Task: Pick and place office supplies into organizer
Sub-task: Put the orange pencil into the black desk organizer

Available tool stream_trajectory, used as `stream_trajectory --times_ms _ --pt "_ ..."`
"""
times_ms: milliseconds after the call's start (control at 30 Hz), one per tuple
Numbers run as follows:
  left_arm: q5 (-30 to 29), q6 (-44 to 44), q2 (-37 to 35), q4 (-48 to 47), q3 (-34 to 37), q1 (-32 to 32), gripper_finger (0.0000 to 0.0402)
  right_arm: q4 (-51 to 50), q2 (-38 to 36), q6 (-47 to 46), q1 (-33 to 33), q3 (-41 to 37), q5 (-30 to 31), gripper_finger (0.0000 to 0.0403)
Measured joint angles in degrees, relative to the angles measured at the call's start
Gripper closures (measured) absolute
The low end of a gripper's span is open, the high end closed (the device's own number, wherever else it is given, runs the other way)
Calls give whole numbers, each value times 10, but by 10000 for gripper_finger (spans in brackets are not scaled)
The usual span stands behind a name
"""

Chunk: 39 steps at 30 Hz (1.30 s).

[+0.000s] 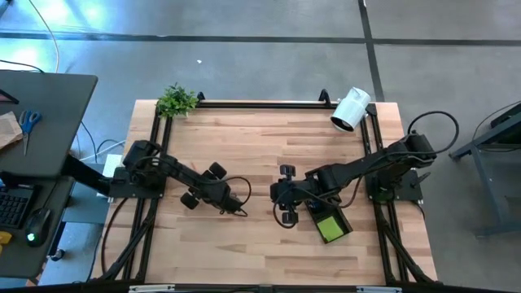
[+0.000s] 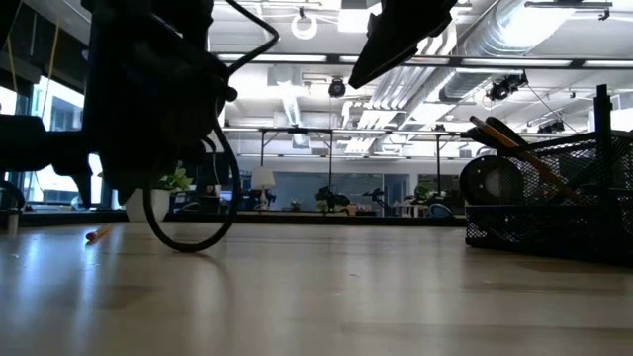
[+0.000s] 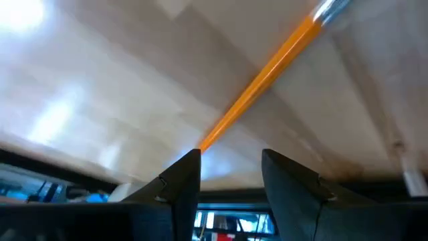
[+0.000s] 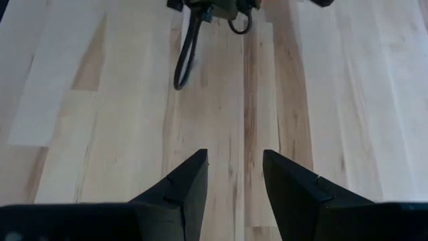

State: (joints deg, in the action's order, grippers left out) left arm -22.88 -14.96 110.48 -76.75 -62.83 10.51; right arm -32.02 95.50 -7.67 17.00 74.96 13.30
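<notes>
Risked nudging the pencil [image 3: 267,73], flat on the tabletop [image 3: 100,80] and aslant just ahead of the left hand [image 3: 231,175], off-line and missing it with fingers apart; organizer [image 1: 330,224] beside the idle right hand [image 4: 234,181], also parted.

The table [image 1: 260,146] was pale wood, smooth, with a soft shine. The pencil [image 3: 267,70] had glossy orange paint and a shiny metal band at one end. The organizer [image 2: 569,198] was black wire mesh, matt. The fingers [image 4: 184,184] of the right gripper [image 4: 234,177] looked like dark, matt plastic.
</notes>
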Motion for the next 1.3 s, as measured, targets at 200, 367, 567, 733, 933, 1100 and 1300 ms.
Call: stream_trajectory --times_ms 200,367,567,733,933,1100,1300 --pt "39 -17 1 44 0 0 255 -1 0 0 0 0 0 265" --pt "72 -28 1 87 1 0 255 -1 0 0 0 0 0 265" --pt "62 -50 -2 119 39 1 255 -2 0 0 0 0 0 265" --pt "38 -51 -3 119 54 1 266 -1 0 1 0 0 0 265" --pt "43 -43 -2 121 55 2 349 -1 0 0 0 0 0 265" --pt "59 -40 -2 123 55 1 386 -1 0 0 0 0 0 265" --pt "64 -32 1 112 38 -1 355 -7 0 -10 1 0 -1 265"
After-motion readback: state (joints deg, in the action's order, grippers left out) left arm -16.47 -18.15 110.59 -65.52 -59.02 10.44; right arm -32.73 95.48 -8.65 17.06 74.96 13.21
